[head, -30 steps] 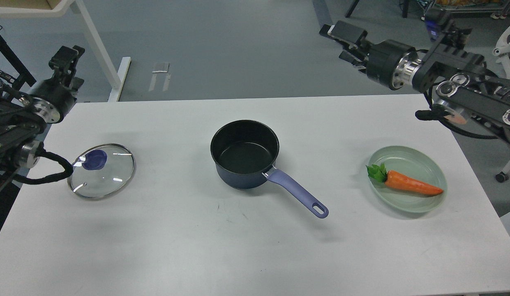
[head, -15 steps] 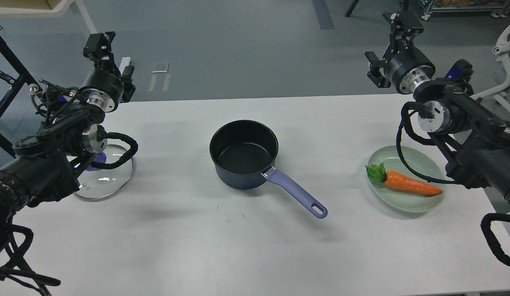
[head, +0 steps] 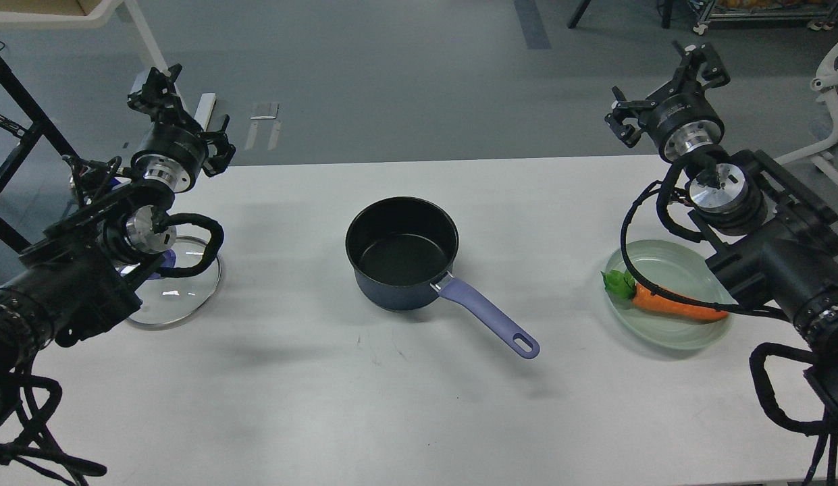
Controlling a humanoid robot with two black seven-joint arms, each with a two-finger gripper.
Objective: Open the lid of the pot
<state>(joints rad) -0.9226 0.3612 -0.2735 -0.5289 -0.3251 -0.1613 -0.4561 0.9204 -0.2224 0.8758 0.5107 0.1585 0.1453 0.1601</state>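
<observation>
The round clear-glass lid with a steel rim and blue knob [head: 182,293] is lying flat on the white table [head: 364,405], near its left edge, half hidden under the left arm. The dark blue saucepan with a black inside and a lilac handle [head: 402,253] is sitting uncovered at the table's middle, well apart from the lid, its handle pointing toward the near right. A pale green plate [head: 668,334] holding an orange toy carrot with green leaves [head: 668,307] is resting near the right edge.

The left gripper [head: 179,98] is hanging above the far left corner, fingers spread wide and holding nothing. The right gripper [head: 668,84] is hanging beyond the far right edge, likewise spread and empty. Bare tabletop is lying along the near side and between the pan and each neighbour.
</observation>
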